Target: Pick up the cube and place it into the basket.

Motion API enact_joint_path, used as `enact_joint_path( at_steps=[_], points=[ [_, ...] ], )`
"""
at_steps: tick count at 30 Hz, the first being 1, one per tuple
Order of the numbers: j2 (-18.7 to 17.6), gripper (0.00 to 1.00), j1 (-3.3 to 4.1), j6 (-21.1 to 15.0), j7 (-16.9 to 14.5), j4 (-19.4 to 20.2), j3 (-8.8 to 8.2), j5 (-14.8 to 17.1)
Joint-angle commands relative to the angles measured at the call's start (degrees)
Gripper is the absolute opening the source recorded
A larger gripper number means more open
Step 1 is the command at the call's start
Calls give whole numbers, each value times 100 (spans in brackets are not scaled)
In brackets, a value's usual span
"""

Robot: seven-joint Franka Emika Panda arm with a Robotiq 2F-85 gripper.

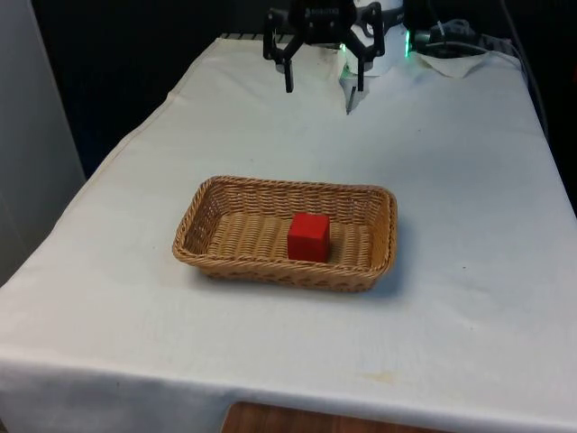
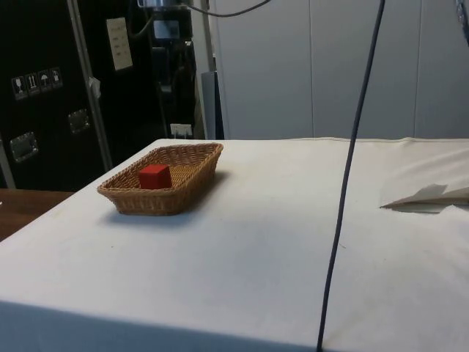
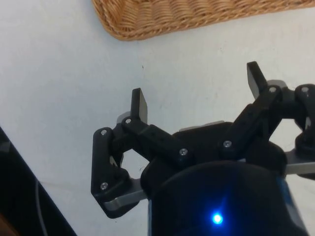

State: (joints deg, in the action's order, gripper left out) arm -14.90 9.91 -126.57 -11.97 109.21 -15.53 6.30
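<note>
Resting inside the basket [image 1: 200, 236], the cube [image 1: 309, 236] looks already placed. Beyond the basket's far rim, well apart, the gripper [image 1: 325, 83] hangs above the cloth [image 1: 451, 271], fingers spread and empty. Judging so, nothing remains but retreat.

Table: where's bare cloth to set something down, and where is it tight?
Free: the cloth between the basket and the end effector hanging open at the far end; the near strip before the basket; both flanks, wider toward the front view's right. Tight: inside the basket, where the red cube sits, and the far end around the crumpled paper.
</note>
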Motion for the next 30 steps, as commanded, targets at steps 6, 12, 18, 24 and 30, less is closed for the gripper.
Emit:
enact_joint_path(
  at_steps=[6, 12, 18, 24, 30],
  points=[
    [298, 100, 11, -241, -57, 413, 0, -6],
    [458, 100, 11, -264, -86, 636, 0, 0],
    [791, 100, 17, -504, -155, 1083, 0, -17],
    [1003, 100, 11, -607, -241, 1358, -6, -29],
    [1186, 100, 11, -636, -390, 1581, -6, -34]
  ],
)
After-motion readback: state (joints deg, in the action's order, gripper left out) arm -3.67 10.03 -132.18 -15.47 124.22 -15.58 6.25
